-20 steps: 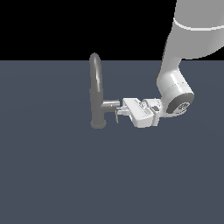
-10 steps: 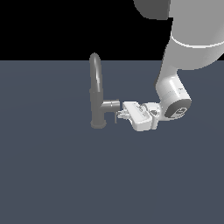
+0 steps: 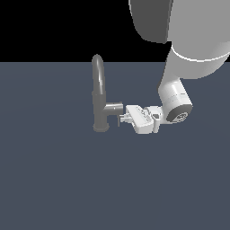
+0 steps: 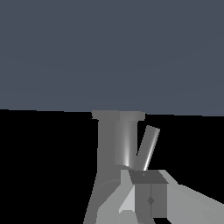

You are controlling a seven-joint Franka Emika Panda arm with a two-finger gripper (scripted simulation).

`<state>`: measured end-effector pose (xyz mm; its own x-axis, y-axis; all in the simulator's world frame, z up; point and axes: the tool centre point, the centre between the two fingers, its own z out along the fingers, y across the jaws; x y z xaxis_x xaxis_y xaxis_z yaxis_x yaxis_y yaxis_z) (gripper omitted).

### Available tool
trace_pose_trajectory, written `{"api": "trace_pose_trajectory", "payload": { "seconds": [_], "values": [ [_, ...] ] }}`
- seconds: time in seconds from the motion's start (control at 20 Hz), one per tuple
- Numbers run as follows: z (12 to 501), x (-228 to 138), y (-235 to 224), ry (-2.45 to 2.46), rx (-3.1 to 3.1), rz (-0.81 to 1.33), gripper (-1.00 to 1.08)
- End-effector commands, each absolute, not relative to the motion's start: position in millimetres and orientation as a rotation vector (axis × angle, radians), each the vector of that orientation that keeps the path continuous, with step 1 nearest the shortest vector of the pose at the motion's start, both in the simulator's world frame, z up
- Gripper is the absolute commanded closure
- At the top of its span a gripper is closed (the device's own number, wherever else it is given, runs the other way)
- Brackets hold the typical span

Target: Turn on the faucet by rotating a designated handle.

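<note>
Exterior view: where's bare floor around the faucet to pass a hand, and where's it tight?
Bare floor lies on the exterior view's left of the faucet and all along the near side. Tight on its right: the gripper sits at the handle, arm overhead.

Arm bent low, gripper [image 3: 122, 117] horizontal, fingers near-closed.

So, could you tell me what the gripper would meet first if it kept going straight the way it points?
Most likely the handle: the gripper points at the faucet's side stub, fingertips already at it. Contact is unclear.
</note>
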<state>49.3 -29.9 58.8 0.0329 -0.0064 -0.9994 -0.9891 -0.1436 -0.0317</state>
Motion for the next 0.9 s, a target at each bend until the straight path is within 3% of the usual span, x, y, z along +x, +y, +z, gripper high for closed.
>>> {"api": "trace_pose_trajectory", "payload": {
  "seconds": [0.0,0.85],
  "values": [
    [50.6,51.2,-22.9,1.123,-1.331,1.302,1.08],
    [35.2,74.8,-12.0,1.129,-1.325,1.319,1.08]
  ]
}}
